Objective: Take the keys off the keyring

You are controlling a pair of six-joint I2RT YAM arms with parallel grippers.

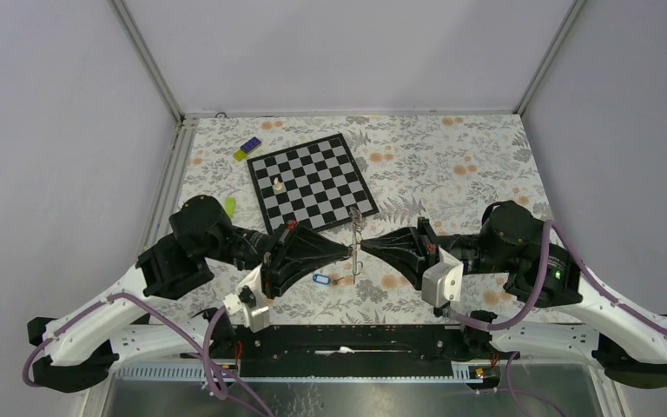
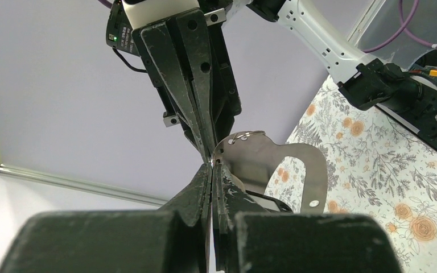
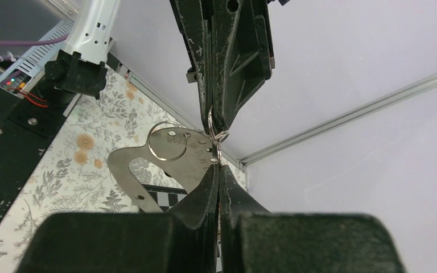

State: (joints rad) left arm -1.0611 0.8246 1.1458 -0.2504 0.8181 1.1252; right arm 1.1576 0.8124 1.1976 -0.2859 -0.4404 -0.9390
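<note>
Top view: left gripper (image 1: 348, 251) and right gripper (image 1: 366, 246) meet tip to tip above the floral table (image 1: 452, 174), just in front of the chessboard (image 1: 313, 181). Both pairs of jaws are pressed together. The keys (image 1: 356, 219) hang between the tips, clear of the table, silvery pieces showing above and below the meeting point.

Right wrist view: a flat silvery key with a loop-shaped cutout carries a large wire ring (image 3: 168, 142). A smaller keyring (image 3: 213, 132) sits at the key's edge. The left gripper's tips, coming from above, pinch this keyring. The right gripper's own tips nip the key's edge just beneath.

Left wrist view: the same flat key stands beside the closed tips.

A blue tag (image 1: 320, 279) lies on the table below the left gripper; whether it is linked to the held metal cannot be told. A white chess piece (image 1: 277, 184) stands on the board.
</note>
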